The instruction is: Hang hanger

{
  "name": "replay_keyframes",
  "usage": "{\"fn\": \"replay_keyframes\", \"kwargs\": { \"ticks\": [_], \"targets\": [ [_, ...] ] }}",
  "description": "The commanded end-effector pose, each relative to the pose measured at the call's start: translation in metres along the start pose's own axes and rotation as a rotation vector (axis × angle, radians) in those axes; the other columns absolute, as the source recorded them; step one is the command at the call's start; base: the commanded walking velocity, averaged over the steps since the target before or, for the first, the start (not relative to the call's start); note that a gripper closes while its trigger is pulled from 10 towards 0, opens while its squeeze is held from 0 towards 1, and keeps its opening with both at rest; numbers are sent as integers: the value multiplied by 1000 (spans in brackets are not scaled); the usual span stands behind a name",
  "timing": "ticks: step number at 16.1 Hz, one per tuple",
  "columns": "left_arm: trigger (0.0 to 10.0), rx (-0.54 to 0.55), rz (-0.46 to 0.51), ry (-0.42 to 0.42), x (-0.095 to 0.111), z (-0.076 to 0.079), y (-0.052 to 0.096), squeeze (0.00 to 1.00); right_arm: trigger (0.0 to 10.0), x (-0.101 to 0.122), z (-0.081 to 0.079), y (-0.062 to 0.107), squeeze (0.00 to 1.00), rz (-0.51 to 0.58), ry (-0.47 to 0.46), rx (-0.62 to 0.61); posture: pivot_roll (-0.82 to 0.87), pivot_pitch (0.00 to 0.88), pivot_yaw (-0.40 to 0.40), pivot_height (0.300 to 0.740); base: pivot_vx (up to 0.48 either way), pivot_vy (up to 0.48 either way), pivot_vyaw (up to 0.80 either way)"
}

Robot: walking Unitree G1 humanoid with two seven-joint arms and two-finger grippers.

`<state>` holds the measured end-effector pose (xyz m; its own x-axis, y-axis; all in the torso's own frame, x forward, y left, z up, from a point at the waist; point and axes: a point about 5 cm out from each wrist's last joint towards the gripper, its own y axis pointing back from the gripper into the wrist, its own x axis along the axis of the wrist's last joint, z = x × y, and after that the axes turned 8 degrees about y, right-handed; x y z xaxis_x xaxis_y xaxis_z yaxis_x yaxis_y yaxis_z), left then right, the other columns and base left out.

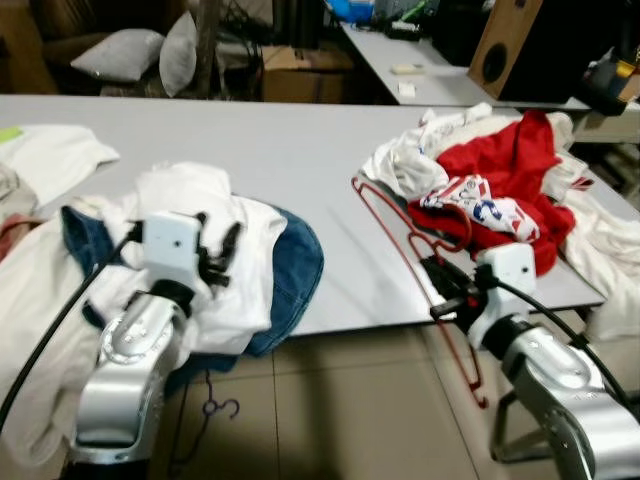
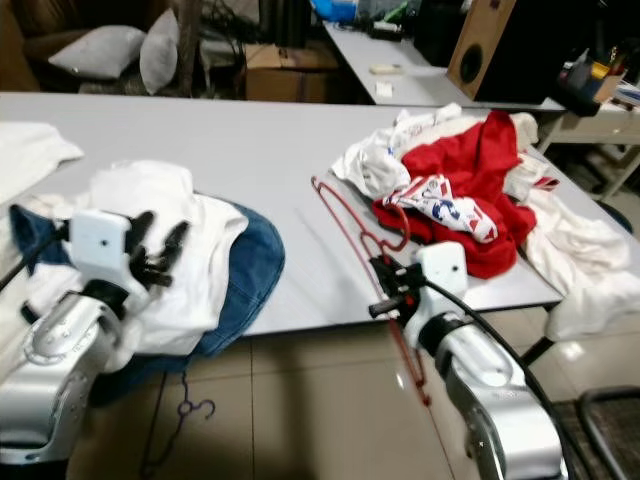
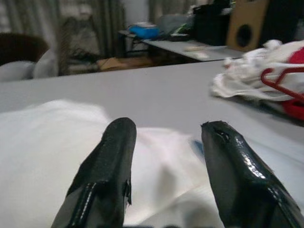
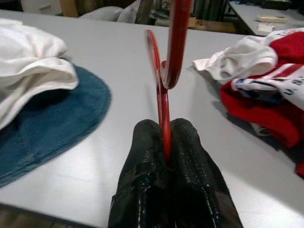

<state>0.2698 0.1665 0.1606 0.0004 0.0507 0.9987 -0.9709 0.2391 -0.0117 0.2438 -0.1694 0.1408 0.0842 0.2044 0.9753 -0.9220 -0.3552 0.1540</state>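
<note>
Two grippers: the right gripper [image 4: 165,142] pinches the red hanger [image 1: 400,245] at the table's [image 1: 300,160] near edge, while the left gripper [image 3: 166,156] hovers spread over white cloth [image 1: 215,250].

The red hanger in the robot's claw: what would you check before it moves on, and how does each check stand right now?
1. Right gripper shut on the red hanger: ok.
2. Hanger clear of the red shirt: ok; its hook is held clear of the pile.
3. Left gripper open and free: ok, over the white shirt.
4. Somewhere to hang it: cannot tell.
5. Hanger's lower end off the table edge: ok.
</note>
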Motion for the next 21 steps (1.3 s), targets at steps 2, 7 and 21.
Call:
{"fn": "replay_keyframes", "kwargs": {
  "ticks": [2,7,21],
  "targets": [
    [10000,-58,14,-6,4,12,-3,1000,10000,3,8,4,0,14,-2,-31,-92,0,-67,740,0,0,0],
    [10000,-76,-53,1,-1,7,-2,1000,10000,4,13,9,0,29,-1,-70,-103,0,-16,740,0,0,0],
    [10000,-97,-115,-87,-14,4,28,0,10000,-9,-6,-8,0,-53,8,63,0,0,-91,740,0,0,0]
  ]
}}
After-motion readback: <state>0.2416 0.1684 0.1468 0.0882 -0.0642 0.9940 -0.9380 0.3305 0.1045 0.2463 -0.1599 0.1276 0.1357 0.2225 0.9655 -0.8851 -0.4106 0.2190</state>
